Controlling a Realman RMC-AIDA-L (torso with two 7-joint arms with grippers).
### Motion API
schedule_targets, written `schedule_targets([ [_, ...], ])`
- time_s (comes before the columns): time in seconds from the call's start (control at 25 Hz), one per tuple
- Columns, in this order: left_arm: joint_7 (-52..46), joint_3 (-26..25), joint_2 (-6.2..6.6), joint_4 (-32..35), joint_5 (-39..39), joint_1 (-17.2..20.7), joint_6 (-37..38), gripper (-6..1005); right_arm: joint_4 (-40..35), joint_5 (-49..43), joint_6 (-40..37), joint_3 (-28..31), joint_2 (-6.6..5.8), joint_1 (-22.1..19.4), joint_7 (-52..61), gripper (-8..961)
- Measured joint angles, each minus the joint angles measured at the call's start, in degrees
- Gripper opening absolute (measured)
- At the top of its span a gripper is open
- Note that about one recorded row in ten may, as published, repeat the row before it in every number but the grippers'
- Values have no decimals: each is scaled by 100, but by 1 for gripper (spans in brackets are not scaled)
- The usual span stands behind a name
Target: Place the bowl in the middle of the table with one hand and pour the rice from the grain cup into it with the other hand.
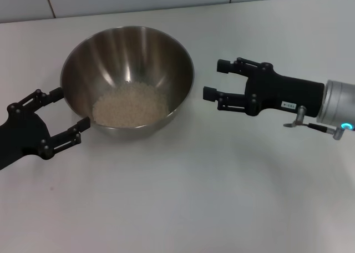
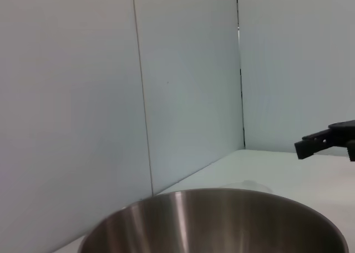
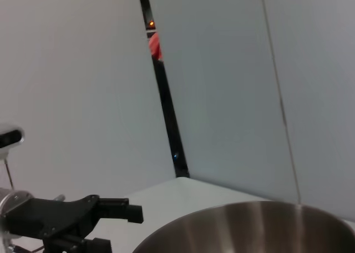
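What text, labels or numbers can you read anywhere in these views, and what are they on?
Small white label on the right gripper body, near the wrist: too small to read.
Bowl, rice, table, left gripper: no markings visible.
Wall panels in both wrist views: no text.
Nothing legible anywhere.

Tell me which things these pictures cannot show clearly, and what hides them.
- Grain cup: in no view, so its place is unknown.
- Rice: seen only from the head; both wrist views show just the bowl's inner wall, cut by the lower edge.
- Bowl: whether the open left gripper touches its rim cannot be told.
- Left arm: cut off by the head view's edge.
- Right gripper: open beside the bowl, apart from it; its arm leaves the frame.
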Motion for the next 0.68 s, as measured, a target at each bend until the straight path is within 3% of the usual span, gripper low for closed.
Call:
schedule_targets([
  [0.68,-105,12,2,53,43,-25,-9,815,-148,1,39,-176,-2,50,211,818],
])
